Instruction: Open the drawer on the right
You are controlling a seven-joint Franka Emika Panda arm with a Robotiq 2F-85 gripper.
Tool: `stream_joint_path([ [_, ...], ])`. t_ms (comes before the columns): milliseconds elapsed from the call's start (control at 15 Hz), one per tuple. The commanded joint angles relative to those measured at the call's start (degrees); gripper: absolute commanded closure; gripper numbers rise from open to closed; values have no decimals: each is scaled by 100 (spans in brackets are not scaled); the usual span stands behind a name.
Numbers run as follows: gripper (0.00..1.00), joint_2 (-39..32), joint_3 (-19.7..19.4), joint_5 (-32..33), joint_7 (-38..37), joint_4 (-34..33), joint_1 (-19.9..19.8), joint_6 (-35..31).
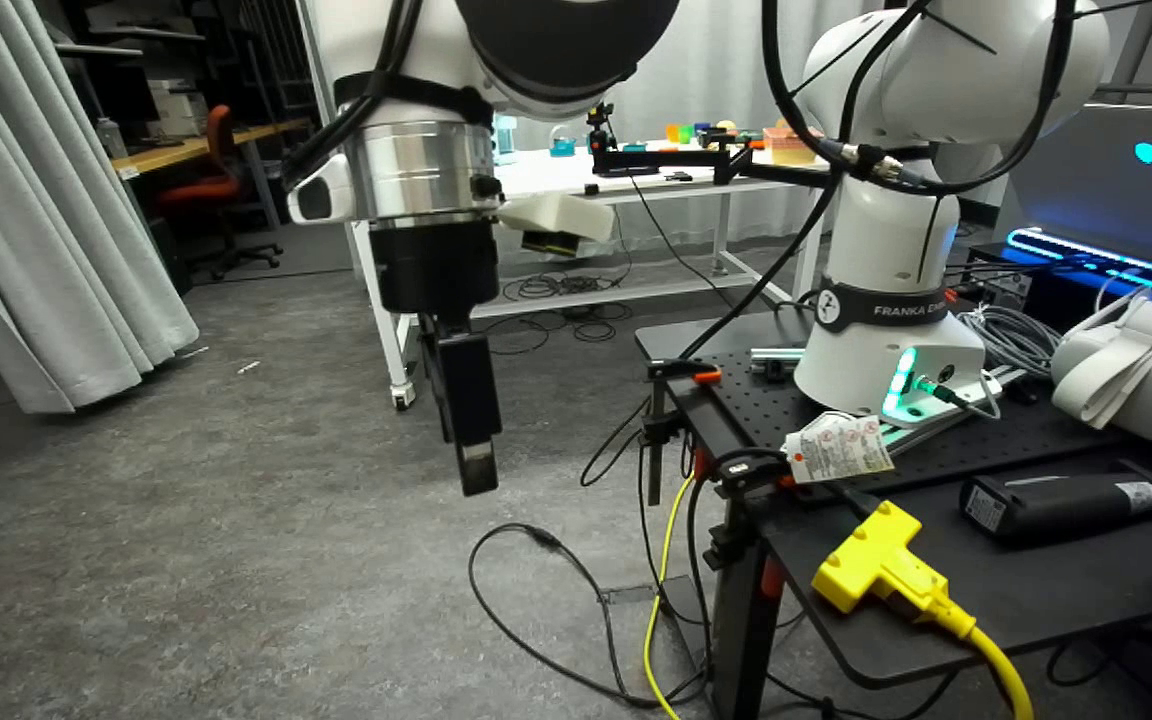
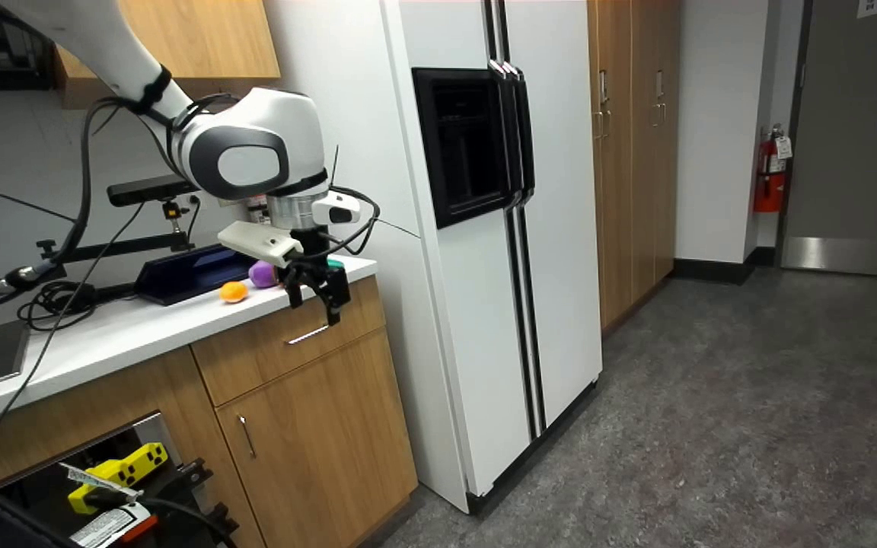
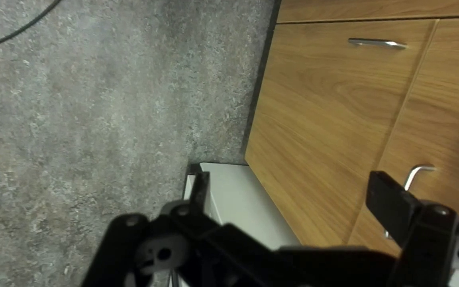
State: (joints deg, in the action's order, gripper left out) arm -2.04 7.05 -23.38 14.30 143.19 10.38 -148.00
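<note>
In an exterior view the drawer (image 2: 275, 354) sits closed just under the worktop (image 2: 126, 326), with the refrigerator (image 2: 476, 274) toward 3 o'clock of it and a cupboard door (image 2: 324, 434) toward 5 o'clock. The pincer (image 3: 289, 179) is released, its fingers (image 3: 391, 203) spread wide with nothing between them; in the wrist view the handle (image 3: 410, 177) lies at 3 o'clock from the gap, its middle hidden behind one finger, and whether the two touch cannot be told. Expect a stiff, sturdy thing, hardly fragile: probably a slight drag at the start, then an easy slide, though the inside is out of sight, so the weight is a guess. The slim metal handle looks smooth and could slip from a loose pinch; the best hold should be across its middle, a finger hooked behind it, then a straight, even pull outward.
</note>
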Motion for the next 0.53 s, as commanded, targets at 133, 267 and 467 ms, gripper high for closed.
stream_joint_path([
  [133,0,-302,237,-43,20,-328,-107,2],
  [267,0,-351,246,-40,19,-379,-115,2],
  [467,0,-490,257,-160,208,-408,-151,-62],
])
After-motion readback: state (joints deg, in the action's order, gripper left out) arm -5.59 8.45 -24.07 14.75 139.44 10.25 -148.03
